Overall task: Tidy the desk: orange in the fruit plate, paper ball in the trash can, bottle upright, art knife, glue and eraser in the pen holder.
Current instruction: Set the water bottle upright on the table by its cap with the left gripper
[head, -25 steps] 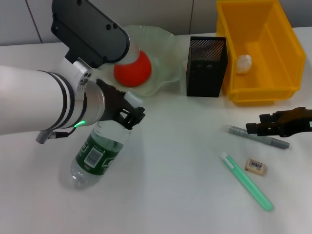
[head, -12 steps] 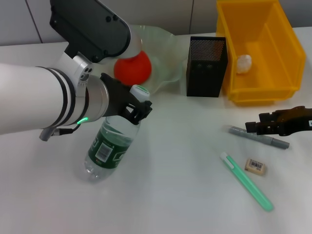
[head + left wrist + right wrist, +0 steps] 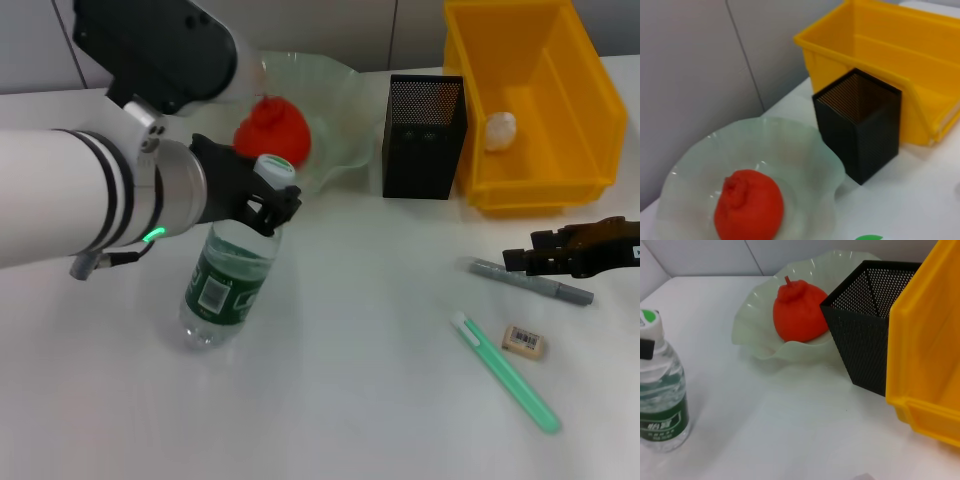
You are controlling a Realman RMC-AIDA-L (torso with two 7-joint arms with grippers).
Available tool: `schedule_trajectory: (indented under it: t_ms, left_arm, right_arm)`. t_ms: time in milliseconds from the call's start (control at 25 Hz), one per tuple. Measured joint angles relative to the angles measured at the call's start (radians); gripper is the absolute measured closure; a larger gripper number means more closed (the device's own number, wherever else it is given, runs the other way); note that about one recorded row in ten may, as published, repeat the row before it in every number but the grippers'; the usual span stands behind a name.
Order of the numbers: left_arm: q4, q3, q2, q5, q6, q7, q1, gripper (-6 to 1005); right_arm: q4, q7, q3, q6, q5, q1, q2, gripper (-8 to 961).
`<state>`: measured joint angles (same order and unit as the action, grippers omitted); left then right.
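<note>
My left gripper (image 3: 268, 205) is shut on the neck of the clear bottle (image 3: 225, 280), just under its green-and-white cap. The bottle's base rests on the table and it stands almost upright; it also shows in the right wrist view (image 3: 660, 400). The orange (image 3: 272, 130) lies in the pale-green fruit plate (image 3: 335, 90). The paper ball (image 3: 500, 130) lies in the yellow trash can (image 3: 560, 190). The black mesh pen holder (image 3: 424, 135) stands between plate and can. My right gripper (image 3: 527, 255) hovers open beside the grey art knife (image 3: 535, 284). The green glue stick (image 3: 505, 372) and the beige eraser (image 3: 524, 341) lie near it.
The left forearm (image 3: 80, 215) spans the table's left side, in front of the plate. The pen holder (image 3: 860, 130) stands close against the trash can (image 3: 890, 50) and the plate's rim (image 3: 830, 165). A grey wall runs behind them.
The left gripper has lifted the bottle's neck up and back, swinging the bottle from lying slanted to almost upright on its base. The right arm has not moved.
</note>
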<state>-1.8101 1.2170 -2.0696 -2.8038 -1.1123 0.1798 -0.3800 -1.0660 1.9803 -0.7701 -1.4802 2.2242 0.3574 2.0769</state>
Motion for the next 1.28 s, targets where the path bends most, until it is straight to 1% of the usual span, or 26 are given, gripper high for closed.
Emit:
schedule_trajectory:
  t_ms: [40,160,320,360,440,480,640,680,880,1280]
  left_arm:
    - [0.0,0.0,0.0,0.0,0.0,0.0,0.0,556]
    - [0.0,0.012,0.0,0.0,0.05,0.018,0.038,555]
    - [-0.001,0.014,0.0,0.0,0.062,0.027,0.048,555]
    - [-0.002,0.017,0.0,0.004,0.099,0.048,0.079,555]
    - [-0.004,0.019,0.0,0.009,0.113,0.054,0.091,555]
    - [-0.015,0.025,0.001,0.028,0.131,0.063,0.11,555]
    - [-0.03,0.034,0.001,0.055,0.137,0.078,0.126,555]
    - [-0.039,0.046,0.002,0.081,0.149,0.092,0.142,555]
    - [-0.019,0.059,0.002,0.099,0.182,0.12,0.162,555]
    - [-0.011,0.07,0.002,0.101,0.188,0.121,0.165,556]
  right_arm:
    - [0.0,0.0,0.0,0.0,0.0,0.0,0.0,300]
    - [0.0,0.0,0.0,0.0,0.0,0.003,0.0,300]
    - [0.0,0.0,0.0,0.0,-0.001,0.009,-0.001,299]
    - [0.0,0.0,0.0,0.0,-0.001,0.009,-0.001,299]
    - [0.0,0.0,0.0,0.0,-0.002,0.011,-0.002,299]
    - [0.0,0.0,0.0,0.0,-0.002,0.011,-0.002,299]
    - [0.0,0.0,0.0,0.0,-0.002,0.016,-0.002,299]
    - [0.0,0.0,0.0,0.0,-0.003,0.019,-0.002,299]
    - [0.001,0.0,0.0,0.0,-0.003,0.021,-0.002,300]
    - [0.002,0.0,0.002,0.001,-0.003,0.02,-0.003,299]
